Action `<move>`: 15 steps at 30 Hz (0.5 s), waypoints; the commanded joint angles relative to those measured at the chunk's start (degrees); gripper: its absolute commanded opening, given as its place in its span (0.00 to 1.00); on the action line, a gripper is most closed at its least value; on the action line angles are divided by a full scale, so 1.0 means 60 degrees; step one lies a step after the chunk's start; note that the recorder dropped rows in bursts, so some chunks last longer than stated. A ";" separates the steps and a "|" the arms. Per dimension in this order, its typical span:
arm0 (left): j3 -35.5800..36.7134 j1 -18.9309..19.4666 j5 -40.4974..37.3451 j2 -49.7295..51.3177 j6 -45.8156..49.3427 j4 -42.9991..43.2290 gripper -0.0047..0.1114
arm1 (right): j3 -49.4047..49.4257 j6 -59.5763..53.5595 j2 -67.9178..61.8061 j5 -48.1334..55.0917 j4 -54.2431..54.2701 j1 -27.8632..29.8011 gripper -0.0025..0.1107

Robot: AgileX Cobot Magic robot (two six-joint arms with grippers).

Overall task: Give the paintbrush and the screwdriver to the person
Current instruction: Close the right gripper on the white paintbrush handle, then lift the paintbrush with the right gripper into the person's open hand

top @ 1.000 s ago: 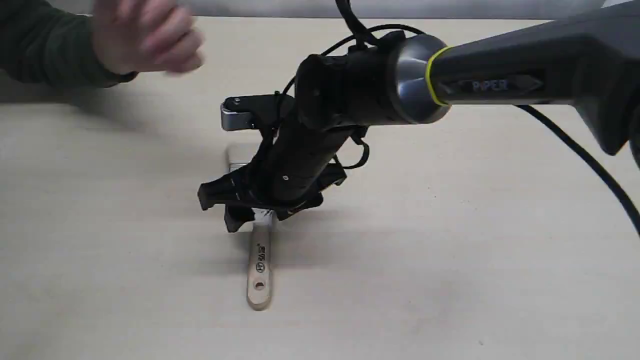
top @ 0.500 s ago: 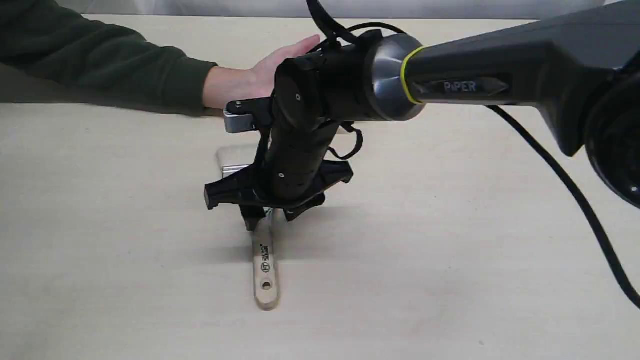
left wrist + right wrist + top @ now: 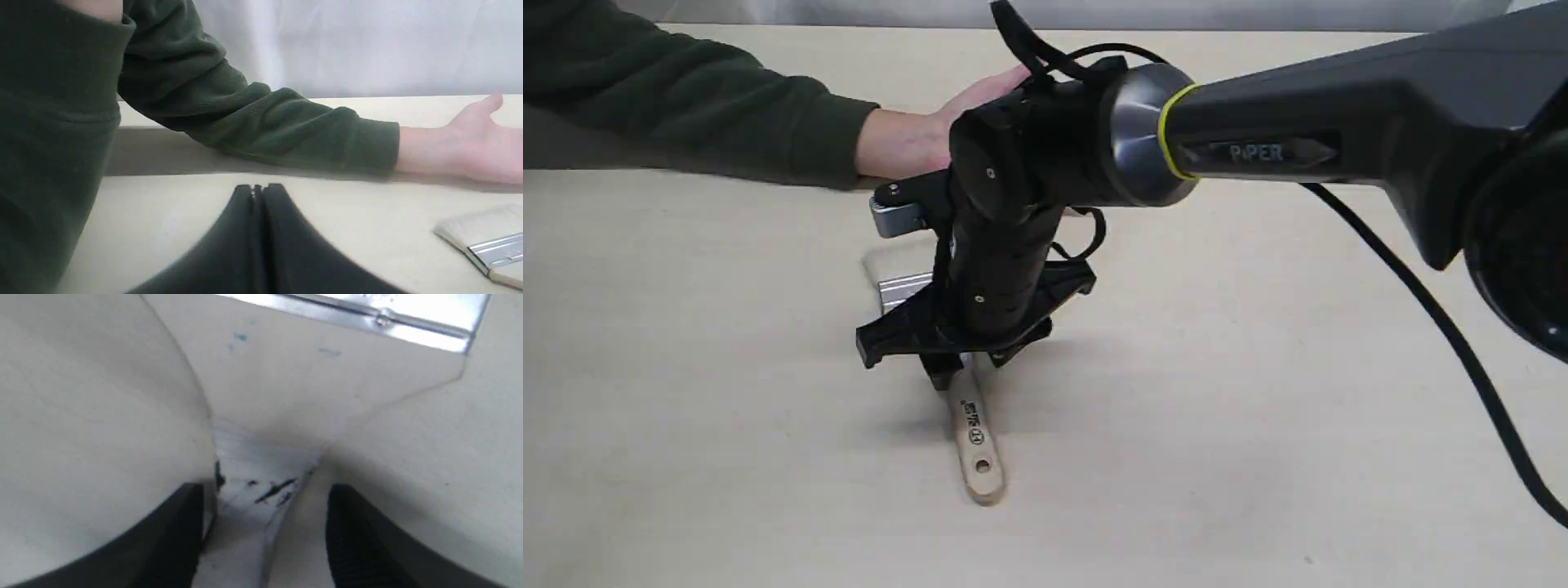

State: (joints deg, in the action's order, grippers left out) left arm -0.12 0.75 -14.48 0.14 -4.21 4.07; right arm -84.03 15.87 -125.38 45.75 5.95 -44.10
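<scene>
R gripper (image 3: 265, 490), jaws apart, straddles paintbrush (image 3: 974, 437) handle; L gripper (image 3: 256, 188) jaws together; person's hand (image 3: 915, 139) at brush's 12 o'clock.

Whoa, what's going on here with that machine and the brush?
The right gripper is down over the paintbrush, which lies on the table. Its fingers sit on either side of the wooden handle and have not yet closed on it. The person's hand lies open beyond the arm, apparently waiting. The left gripper is shut and holds nothing. No screwdriver is in view.
</scene>
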 commanded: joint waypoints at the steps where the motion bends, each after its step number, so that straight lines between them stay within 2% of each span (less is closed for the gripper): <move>1: 0.0019 -0.0019 0.0026 -0.0024 -0.0019 -0.0036 0.04 | 0.0221 -0.0039 -0.0443 0.0625 -0.0256 -0.0116 0.45; 6: 0.0019 -0.0019 0.0026 -0.0024 -0.0019 -0.0036 0.04 | 0.0221 -0.0021 -0.0459 0.0866 -0.0856 -0.0222 0.42; 13: 0.0019 -0.0019 0.0031 -0.0024 -0.0019 -0.0018 0.04 | 0.0221 -0.0683 -0.0459 0.0826 -0.1470 -0.0222 0.08; 15: 0.0019 -0.0019 0.0031 -0.0024 -0.0019 -0.0018 0.04 | 0.0221 -0.0968 -0.0441 0.0773 -0.1356 -0.0222 0.06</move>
State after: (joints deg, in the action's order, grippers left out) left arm -0.12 0.75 -14.48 0.14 -4.21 4.07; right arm -84.13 12.28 -125.47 48.06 -1.68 -45.43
